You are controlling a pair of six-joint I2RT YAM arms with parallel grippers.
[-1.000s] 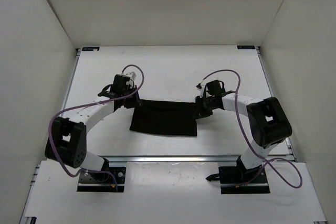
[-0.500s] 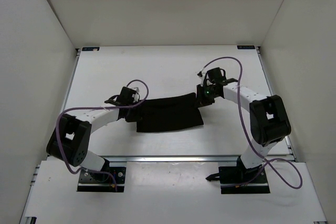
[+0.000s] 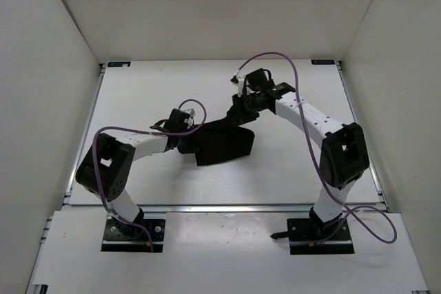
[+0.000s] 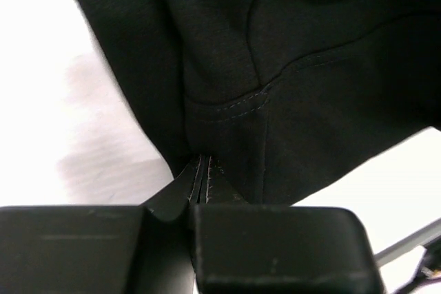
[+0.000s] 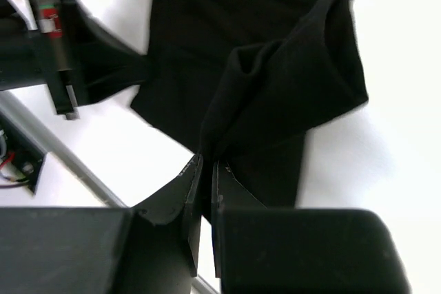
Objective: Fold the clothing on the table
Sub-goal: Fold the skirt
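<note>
Over the last sec my right claw (image 5: 207,162), pinching the right end of the clothing (image 3: 224,144), has swung it up and across from 3 o'clock toward 12. The left claw (image 4: 203,163) has nipped shut on the hem at 9. Cloth now sits bunched approx mid-worktop (image 3: 303,163), narrower than before, so I reckon the 1st fold is under way but not laid flat yet.

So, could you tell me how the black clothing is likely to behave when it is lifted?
Probably floppy: the clothing bunches into soft folds and sags from each pinch. Likely light for its size, since shut jaws hold it by thin edges alone. Its lower part, lying on the table, may drag rather than lift whole.
</note>
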